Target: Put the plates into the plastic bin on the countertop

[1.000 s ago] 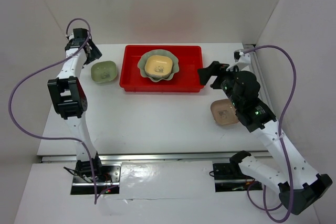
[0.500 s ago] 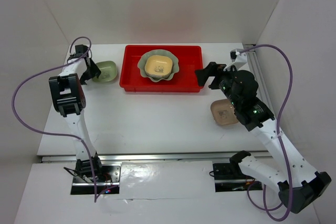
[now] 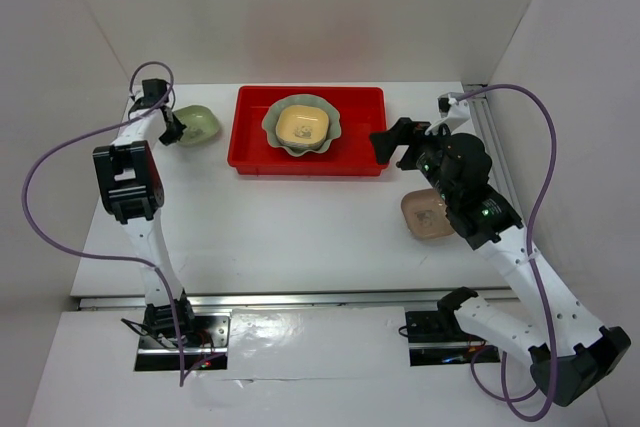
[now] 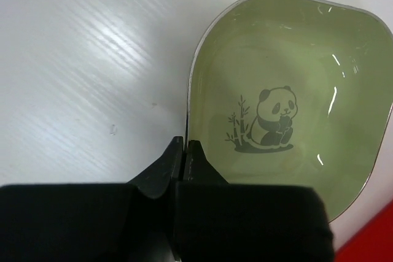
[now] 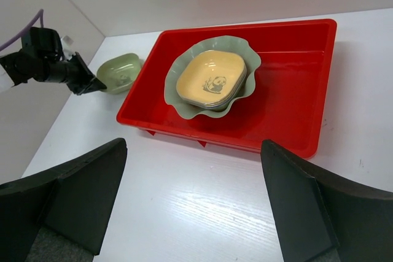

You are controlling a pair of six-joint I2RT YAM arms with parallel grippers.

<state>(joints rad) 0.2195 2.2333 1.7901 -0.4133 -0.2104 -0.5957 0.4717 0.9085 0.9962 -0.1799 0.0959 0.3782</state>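
Note:
A small green plate point(image 3: 200, 125) point(image 4: 288, 108) with a panda picture sits on the white countertop point(image 3: 300, 227), left of the red plastic bin point(image 3: 360, 142) point(image 5: 295, 90). My left gripper point(image 3: 172, 128) point(image 4: 185, 145) is shut on this plate's near rim, one finger inside and one outside. From the right wrist view the plate point(image 5: 120, 70) looks tipped up at the left gripper point(image 5: 92, 84). In the bin lies a pale green scalloped plate point(image 3: 272, 127) point(image 5: 245, 59) with a yellow plate point(image 3: 303, 125) point(image 5: 212, 78) stacked in it. My right gripper point(image 3: 385, 142) point(image 5: 193, 151) hangs open and empty at the bin's right end.
A pinkish-tan plate point(image 3: 425, 215) lies on the countertop at the right, partly under the right arm. White panels wall in the back and both sides. The left arm's purple cable loops out past the table's left edge.
The left gripper has shut on the green plate's rim, and the plate has tipped and shifted slightly toward the back. The right arm has barely moved.

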